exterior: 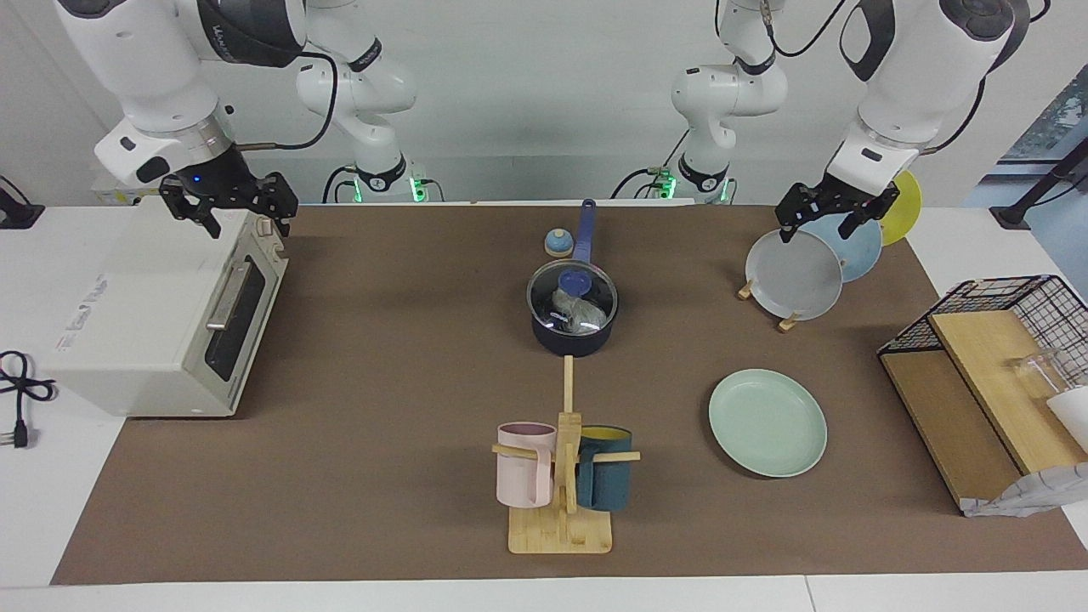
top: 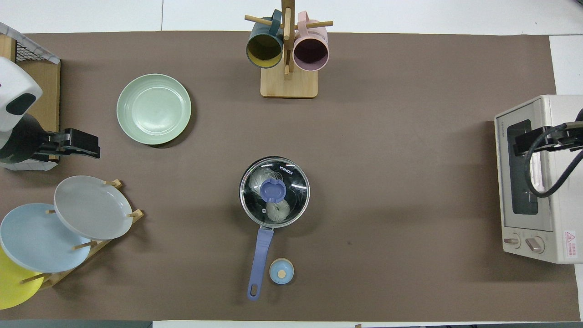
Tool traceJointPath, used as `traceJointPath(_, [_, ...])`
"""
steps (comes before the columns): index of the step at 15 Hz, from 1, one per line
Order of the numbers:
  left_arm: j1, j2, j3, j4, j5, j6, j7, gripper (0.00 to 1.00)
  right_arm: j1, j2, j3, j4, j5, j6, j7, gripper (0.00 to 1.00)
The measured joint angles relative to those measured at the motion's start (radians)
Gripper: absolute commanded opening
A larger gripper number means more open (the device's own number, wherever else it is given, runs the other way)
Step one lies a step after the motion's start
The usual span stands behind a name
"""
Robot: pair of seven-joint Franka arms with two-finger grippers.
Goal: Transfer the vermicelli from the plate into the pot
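The dark navy pot point(exterior: 572, 333) point(top: 274, 192) stands mid-table, its long blue handle point(top: 259, 259) pointing toward the robots. A glass lid with a blue knob point(exterior: 575, 280) covers it. Through the lid the white vermicelli point(exterior: 580, 313) point(top: 278, 210) shows, lying inside the pot. The mint-green plate point(exterior: 767, 422) point(top: 154, 109) lies bare, farther from the robots, toward the left arm's end. My left gripper point(exterior: 831, 223) point(top: 89, 145) hangs open and empty over the plate rack. My right gripper point(exterior: 228, 212) point(top: 524, 143) is open and empty over the toaster oven.
A white toaster oven point(exterior: 161, 314) fills the right arm's end. The plate rack point(exterior: 795, 276) holds grey, light blue and yellow plates. A wooden mug tree point(exterior: 561, 476) carries a pink and a dark teal mug. A small blue cap point(exterior: 558, 243) lies beside the pot's handle. A wire basket point(exterior: 994, 365) stands at the left arm's end.
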Motion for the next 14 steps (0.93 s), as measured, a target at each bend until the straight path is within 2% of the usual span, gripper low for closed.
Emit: traceJointPath(14, [0.003,0.000,0.012,0.000,0.000,0.000,0.000,1.00,0.004,0.000,0.008,0.000,0.001,0.000,0.000,1.00])
